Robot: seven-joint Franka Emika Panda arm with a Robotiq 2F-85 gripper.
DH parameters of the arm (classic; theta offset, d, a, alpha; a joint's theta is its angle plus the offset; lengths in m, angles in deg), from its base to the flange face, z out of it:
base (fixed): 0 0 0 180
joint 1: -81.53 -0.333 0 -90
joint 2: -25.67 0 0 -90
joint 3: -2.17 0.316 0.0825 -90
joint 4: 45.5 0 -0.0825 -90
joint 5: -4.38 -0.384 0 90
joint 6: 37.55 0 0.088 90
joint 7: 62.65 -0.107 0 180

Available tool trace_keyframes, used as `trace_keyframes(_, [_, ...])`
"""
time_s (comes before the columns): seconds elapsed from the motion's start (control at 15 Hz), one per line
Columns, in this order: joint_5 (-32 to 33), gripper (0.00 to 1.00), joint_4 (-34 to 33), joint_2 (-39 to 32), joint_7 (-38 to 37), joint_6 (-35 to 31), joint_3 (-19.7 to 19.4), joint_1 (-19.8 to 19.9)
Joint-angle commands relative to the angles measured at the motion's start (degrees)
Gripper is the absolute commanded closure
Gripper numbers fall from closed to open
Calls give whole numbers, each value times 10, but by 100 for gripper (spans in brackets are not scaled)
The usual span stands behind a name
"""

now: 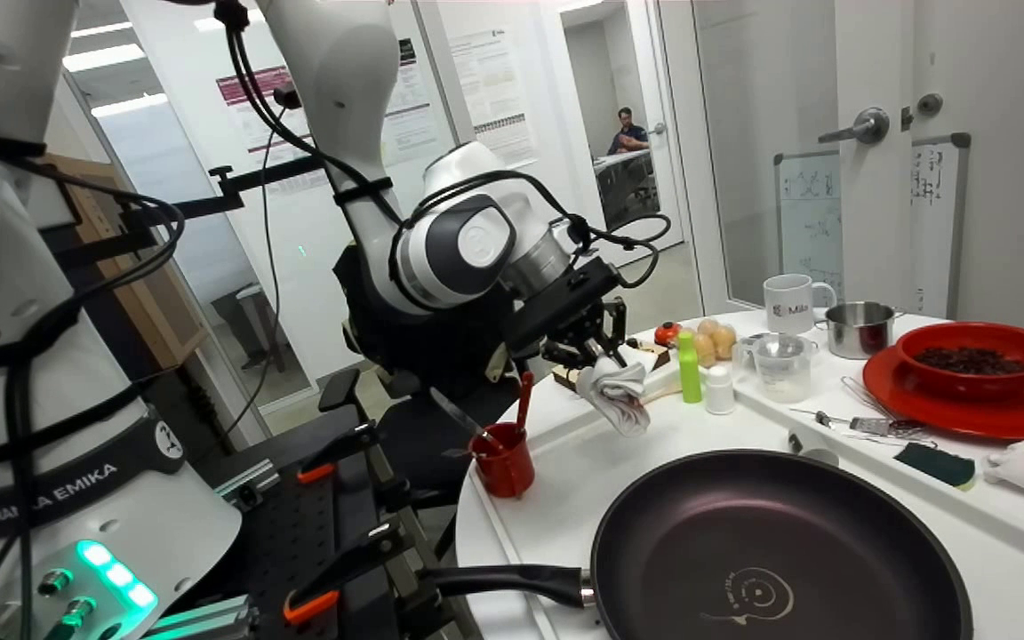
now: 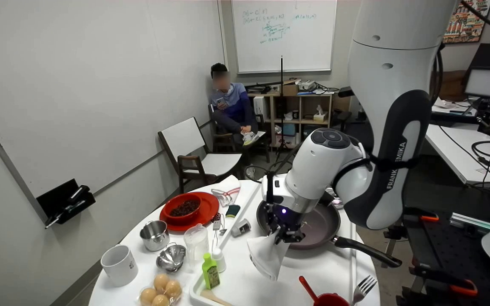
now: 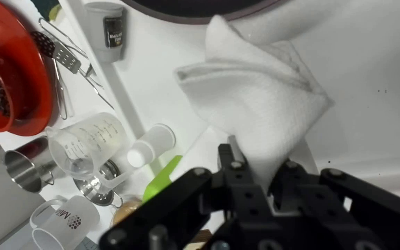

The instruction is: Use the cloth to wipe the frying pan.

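Observation:
My gripper point(image 1: 608, 354) is shut on a folded white cloth point(image 1: 616, 396). The cloth hangs from the fingers, apart from the pan. In the wrist view the cloth point(image 3: 255, 97) fans out ahead of the fingertips point(image 3: 260, 159). It also shows in an exterior view point(image 2: 267, 257), below the gripper point(image 2: 285, 238). The dark frying pan point(image 1: 770, 533) lies face up, its black handle toward the robot base. Its interior point(image 2: 321, 229) is partly behind the arm in an exterior view. Only its near rim and a strip of interior point(image 3: 200, 8) show in the wrist view.
A white tray rim point(image 3: 104, 83) runs past the pan. A red cup with utensils point(image 1: 505, 467) stands near the table edge. A green bottle point(image 1: 688, 369), white shaker point(image 1: 719, 391), lying pepper shaker point(image 3: 108, 33), measuring cup point(image 1: 783, 364) and red plate point(image 1: 885, 404) are around.

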Motion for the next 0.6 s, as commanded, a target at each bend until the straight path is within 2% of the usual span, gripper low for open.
trace_keyframes(0.0, [-25,92,-29,-22,17,1,-5,-26])
trace_keyframes(0.2, [-42,92,-47,-50,11,-4,-13,-43])
trace_keyframes(0.27, [-47,60,-53,-61,10,-5,-17,-48])
trace_keyframes(0.4, [-56,52,-62,-80,8,-4,-24,-56])
trace_keyframes(0.53, [-56,37,-70,-96,5,-2,-27,-55])
